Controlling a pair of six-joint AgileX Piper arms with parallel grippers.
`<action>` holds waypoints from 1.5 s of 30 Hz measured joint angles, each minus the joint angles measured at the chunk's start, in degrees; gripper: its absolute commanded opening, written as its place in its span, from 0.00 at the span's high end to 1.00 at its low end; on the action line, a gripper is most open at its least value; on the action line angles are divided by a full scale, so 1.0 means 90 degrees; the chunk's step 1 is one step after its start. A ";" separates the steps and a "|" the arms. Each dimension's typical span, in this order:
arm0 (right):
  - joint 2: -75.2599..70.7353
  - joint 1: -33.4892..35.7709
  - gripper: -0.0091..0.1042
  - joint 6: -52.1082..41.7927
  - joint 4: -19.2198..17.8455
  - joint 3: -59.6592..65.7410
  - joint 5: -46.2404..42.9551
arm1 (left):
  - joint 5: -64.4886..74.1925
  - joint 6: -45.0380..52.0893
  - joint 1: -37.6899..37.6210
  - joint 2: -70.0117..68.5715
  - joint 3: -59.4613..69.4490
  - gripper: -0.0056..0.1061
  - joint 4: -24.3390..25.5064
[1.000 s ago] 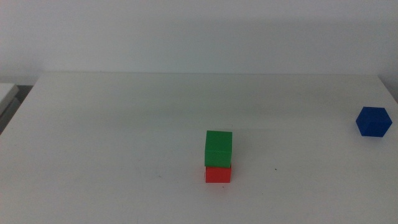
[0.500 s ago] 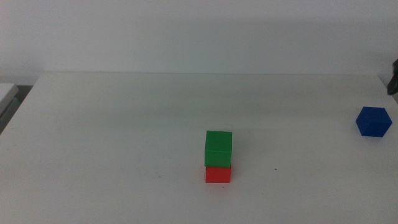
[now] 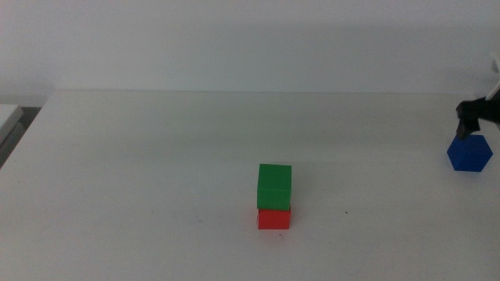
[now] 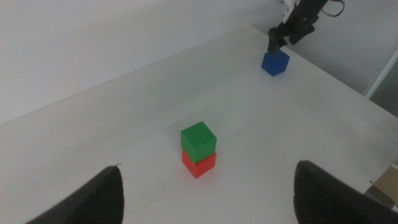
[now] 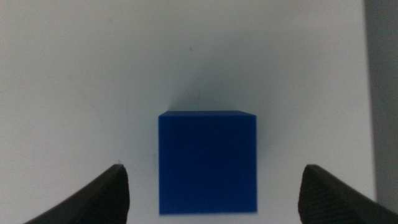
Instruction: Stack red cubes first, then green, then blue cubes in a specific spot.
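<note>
Blue cube point(image 5: 207, 162) sits far right on the table point(image 3: 156, 156), well apart from the green cube point(image 3: 274, 186) on the red cube point(image 3: 273, 218); the open right end effector point(image 3: 471, 117) above it should descend centred, jaws straddling opposite faces squarely.

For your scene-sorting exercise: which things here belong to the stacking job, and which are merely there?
Job: red cube; green cube on it; blue cube; right gripper, open above blue; left gripper, open, waiting.
Merely there: white table.

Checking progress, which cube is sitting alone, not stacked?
The blue cube, alone near the table's right edge under the right pincer; green tops red.
</note>
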 measured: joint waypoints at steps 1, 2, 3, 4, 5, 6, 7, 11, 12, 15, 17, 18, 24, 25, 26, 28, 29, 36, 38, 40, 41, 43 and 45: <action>0.0092 0.0000 0.12 -0.0013 0.0000 0.0000 -0.0031 | 0.0000 0.0000 0.0000 0.0000 0.0000 0.11 0.0000; 0.0183 0.0000 0.12 -0.0013 -0.0011 0.0000 -0.0062 | 0.0000 0.0000 0.0000 0.0000 0.0000 0.11 0.0000; 0.0269 0.0000 0.13 -0.0027 -0.0011 0.0000 -0.0080 | 0.0000 0.0000 0.0000 0.0000 0.0000 0.11 0.0000; 0.0338 0.0000 0.15 -0.0040 -0.0011 0.0000 -0.0109 | 0.0000 0.0000 0.0000 0.0000 0.0000 0.11 0.0000; 0.0416 0.0000 0.18 -0.0040 -0.0011 0.0000 -0.0155 | 0.0000 0.0000 0.0000 0.0000 0.0000 0.11 0.0000; 0.0493 0.0000 0.22 -0.0053 -0.0011 0.0000 -0.0207 | 0.0000 0.0000 0.0000 0.0000 0.0000 0.11 0.0000; 0.0550 0.0000 0.30 -0.0053 -0.0011 0.0000 -0.0266 | 0.0000 0.0000 0.0000 0.0000 0.0000 0.11 0.0000; 0.0711 0.0000 0.82 -0.0034 0.0001 0.0000 -0.0380 | 0.0000 0.0000 0.0000 0.0000 0.0000 0.11 0.0000; 0.0682 0.0000 0.93 -0.0022 -0.0013 -0.0011 -0.0361 | 0.0000 0.0000 0.0000 0.0000 0.0000 0.11 0.0000; 0.0424 0.0093 0.92 0.0081 0.0067 -0.0011 -0.0017 | 0.0000 0.0000 0.0000 0.0000 0.0000 0.11 0.0000; 0.0028 0.0291 0.92 0.0203 0.0170 -0.0011 0.0300 | 0.0000 0.0000 0.0000 0.0000 0.0000 0.11 0.0000; -0.0262 0.0478 0.93 0.0376 0.0191 -0.0011 0.0464 | 0.0000 0.0000 0.0000 0.0000 0.0000 0.11 0.0000; -0.1848 0.2570 0.94 0.2389 -0.0696 -0.0055 0.1555 | 0.0000 0.0000 0.0000 0.0000 0.0000 0.11 0.0000; -0.1965 0.3041 0.94 0.2691 -0.0888 -0.0055 0.1662 | 0.0000 0.0000 0.0000 0.0000 0.0000 0.11 0.0000; -0.2066 0.3514 0.94 0.3052 -0.1089 -0.0055 0.1747 | 0.0000 0.0000 0.0000 0.0000 0.0000 0.11 0.0000; -0.2130 0.4335 0.94 0.3735 -0.1457 -0.0055 0.1823 | 0.0000 0.0000 0.0000 0.0000 0.0000 0.11 0.0000; -0.2117 0.4752 0.94 0.4042 -0.1613 -0.0055 0.1835 | 0.0000 0.0000 0.0000 0.0000 0.0000 0.11 0.0000; -0.1692 0.6371 0.94 0.5532 -0.1798 -0.0069 0.1847 | 0.0000 0.0000 0.0000 0.0000 0.0000 0.11 0.0000; -0.1514 0.6422 0.94 0.5756 -0.1798 -0.0132 0.1861 | 0.0000 0.0000 0.0000 0.0000 0.0000 0.11 0.0000; -0.1318 0.6422 0.94 0.5950 -0.1844 -0.0213 0.1875 | 0.0000 0.0000 0.0000 0.0000 0.0000 0.11 0.0000; -0.1233 0.6422 0.94 0.6042 -0.1881 -0.0261 0.1875 | 0.0000 0.0000 0.0000 0.0000 0.0000 0.11 0.0000; -0.1107 0.6422 0.94 0.6183 -0.1921 -0.0352 0.1875 | 0.0000 0.0000 0.0000 0.0000 0.0000 0.11 0.0000; -0.1006 0.6422 0.94 0.6282 -0.1921 -0.0453 0.1857 | 0.0000 0.0000 0.0000 0.0000 0.0000 0.11 0.0000</action>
